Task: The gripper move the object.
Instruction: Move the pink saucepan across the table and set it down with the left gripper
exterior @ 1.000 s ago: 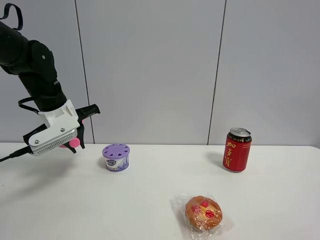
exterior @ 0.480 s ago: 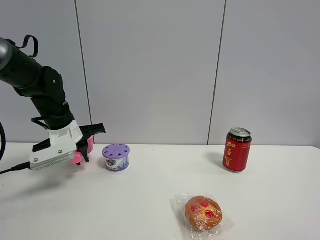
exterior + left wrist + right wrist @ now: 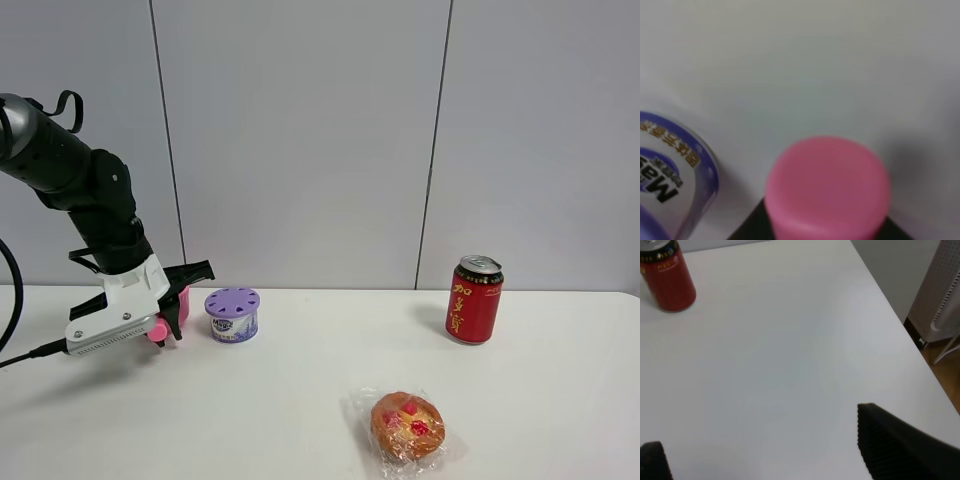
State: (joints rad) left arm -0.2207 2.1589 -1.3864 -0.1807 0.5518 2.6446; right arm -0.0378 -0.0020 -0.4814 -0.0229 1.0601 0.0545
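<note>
My left gripper (image 3: 176, 298) is shut on the small pink saucepan (image 3: 180, 303), which is mostly hidden behind the white finger plates. It holds the pan low over the table (image 3: 300, 400), just left of the purple-lidded container (image 3: 232, 314). I cannot tell whether the pan touches the table. In the left wrist view a blurred round pink part of the pan (image 3: 827, 187) fills the lower middle, with the container (image 3: 670, 170) beside it. My right gripper (image 3: 775, 460) is open and empty over bare table, its black fingertips (image 3: 900, 450) wide apart.
A red can (image 3: 474, 299) stands at the back right and also shows in the right wrist view (image 3: 667, 275). A wrapped round pastry (image 3: 407, 425) lies near the front middle. The table's right edge (image 3: 900, 320) drops to the floor.
My left gripper has come down and moved right with the pink saucepan, from well above the table to low beside the purple-lidded container.
</note>
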